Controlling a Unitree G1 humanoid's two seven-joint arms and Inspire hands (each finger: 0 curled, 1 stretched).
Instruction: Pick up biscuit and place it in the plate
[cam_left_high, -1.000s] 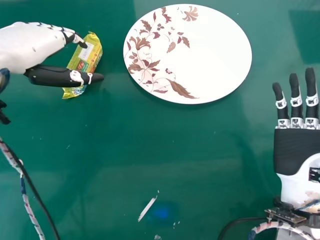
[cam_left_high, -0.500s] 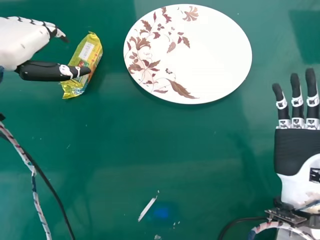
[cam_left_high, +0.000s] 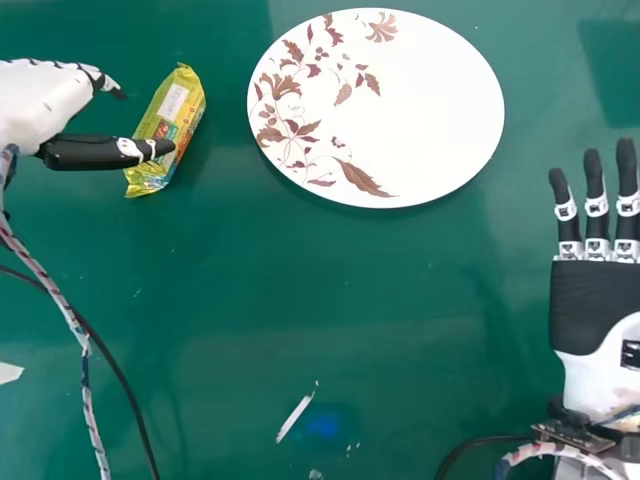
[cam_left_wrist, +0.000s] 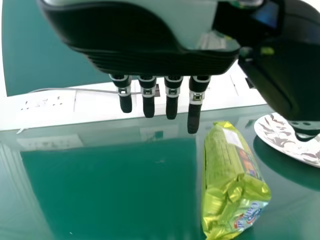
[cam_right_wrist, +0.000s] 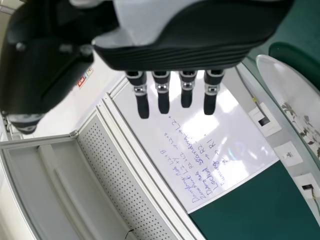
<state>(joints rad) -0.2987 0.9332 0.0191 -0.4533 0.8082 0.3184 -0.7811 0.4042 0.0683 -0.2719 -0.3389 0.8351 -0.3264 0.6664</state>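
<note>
A yellow-green biscuit packet (cam_left_high: 167, 130) lies slanted on the table in the head view, left of the white plate (cam_left_high: 420, 110) with its brown leaf pattern. At the packet's left side is my left hand (cam_left_high: 40, 105), its thumb overlapping the packet's edge in this view, its fingers relaxed and holding nothing. The left wrist view has the left hand (cam_left_wrist: 160, 55) with straight fingers beside the packet (cam_left_wrist: 230, 185) and the plate (cam_left_wrist: 287, 137) beyond it. My right hand (cam_left_high: 600, 300) rests open at the right, palm up; its straight fingers hang in the right wrist view (cam_right_wrist: 185, 55).
Cables (cam_left_high: 95, 350) from the left arm cross the table's left side. A small white scrap (cam_left_high: 294, 418) lies near the front, and another pale piece (cam_left_high: 8, 372) is at the left edge. The right wrist view has a whiteboard (cam_right_wrist: 185, 150) and a cabinet (cam_right_wrist: 90, 200).
My left hand has drawn back leftward from the packet, its fingertips no longer over it. The cables shifted with the arm. Packet and plate stay in place; the right hand is nearly still.
</note>
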